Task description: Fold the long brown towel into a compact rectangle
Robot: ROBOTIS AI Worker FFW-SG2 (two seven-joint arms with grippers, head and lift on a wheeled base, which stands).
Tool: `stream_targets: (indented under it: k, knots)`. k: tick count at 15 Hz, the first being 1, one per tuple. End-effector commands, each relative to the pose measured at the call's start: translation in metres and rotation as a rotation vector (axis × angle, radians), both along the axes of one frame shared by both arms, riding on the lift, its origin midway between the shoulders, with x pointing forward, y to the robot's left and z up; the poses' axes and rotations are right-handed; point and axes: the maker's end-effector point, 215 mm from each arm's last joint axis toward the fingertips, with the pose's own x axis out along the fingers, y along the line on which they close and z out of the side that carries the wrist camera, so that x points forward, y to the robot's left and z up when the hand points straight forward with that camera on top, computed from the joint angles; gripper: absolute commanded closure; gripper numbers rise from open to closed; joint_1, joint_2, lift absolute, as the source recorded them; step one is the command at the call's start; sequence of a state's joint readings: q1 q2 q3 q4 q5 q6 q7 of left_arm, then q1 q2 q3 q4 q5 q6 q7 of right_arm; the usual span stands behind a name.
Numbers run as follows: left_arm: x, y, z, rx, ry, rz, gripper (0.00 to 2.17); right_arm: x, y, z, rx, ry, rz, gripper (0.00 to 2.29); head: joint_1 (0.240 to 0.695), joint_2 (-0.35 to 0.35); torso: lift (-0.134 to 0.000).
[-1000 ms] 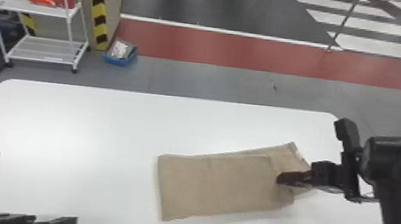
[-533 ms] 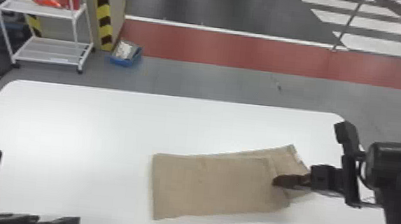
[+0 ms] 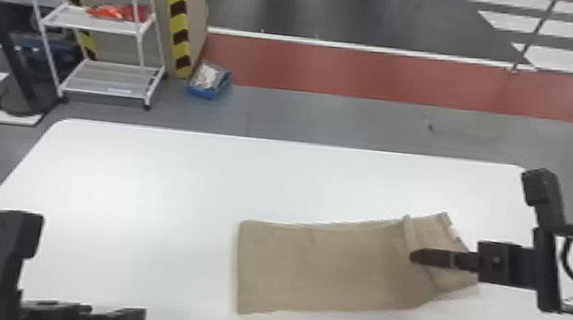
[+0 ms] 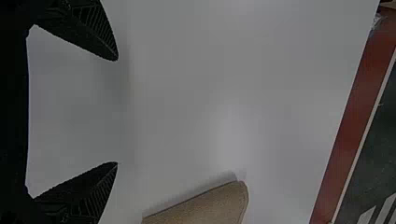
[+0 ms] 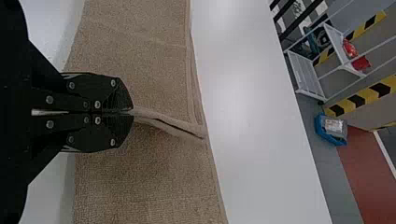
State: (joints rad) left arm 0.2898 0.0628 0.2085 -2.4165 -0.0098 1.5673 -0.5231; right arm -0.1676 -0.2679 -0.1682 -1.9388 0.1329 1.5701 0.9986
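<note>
1. Right gripper (image 3: 415, 256) is sitting nearer, head view; the towel (image 3: 325, 268) is running lengthwise, mostly leftward from it, along the table (image 3: 147, 184).
2. Left wrist view: left gripper (image 4: 116, 111) is gaping.
3. Right wrist view: right gripper is seemingly pinching the towel's fold.

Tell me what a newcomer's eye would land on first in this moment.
The brown towel, partly folded on the white table, stands out first, with the right gripper pinching a raised edge near its right end. Next comes the left gripper, open and empty at the table's near left. Beyond the table, yellow-and-black stripes stand beside a white rack.
</note>
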Motion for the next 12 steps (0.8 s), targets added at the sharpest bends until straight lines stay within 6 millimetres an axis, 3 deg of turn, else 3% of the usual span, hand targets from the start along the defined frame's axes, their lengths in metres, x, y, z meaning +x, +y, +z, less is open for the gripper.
stream_targets:
  k: [1,6,9,10,11,12]
  knots:
    - [0.0,-0.004,0.0,-0.006,0.0,-0.007,0.08,0.012,-0.002,0.014,0.012,-0.026,-0.008,1.26,0.695,-0.037,-0.124]
    - [-0.003,0.002,0.0,-0.001,0.001,0.006,0.08,0.037,-0.018,0.037,0.049,-0.062,-0.056,1.26,0.695,-0.048,-0.124]
    - [-0.001,0.001,0.002,-0.007,-0.011,0.001,0.08,0.024,-0.014,-0.006,0.03,0.042,-0.061,1.26,0.695,-0.06,-0.124]
    - [0.001,0.0,0.004,-0.008,-0.015,0.0,0.08,0.024,-0.012,-0.008,0.035,0.045,-0.065,1.26,0.695,-0.06,-0.124]
    - [0.001,0.0,0.004,-0.006,-0.015,0.001,0.08,0.026,-0.017,-0.003,0.053,0.035,-0.078,1.26,0.695,-0.058,-0.124]
    - [0.002,0.001,0.005,-0.006,-0.018,0.002,0.08,0.034,-0.022,0.017,0.072,-0.009,-0.089,1.26,0.695,-0.056,-0.124]
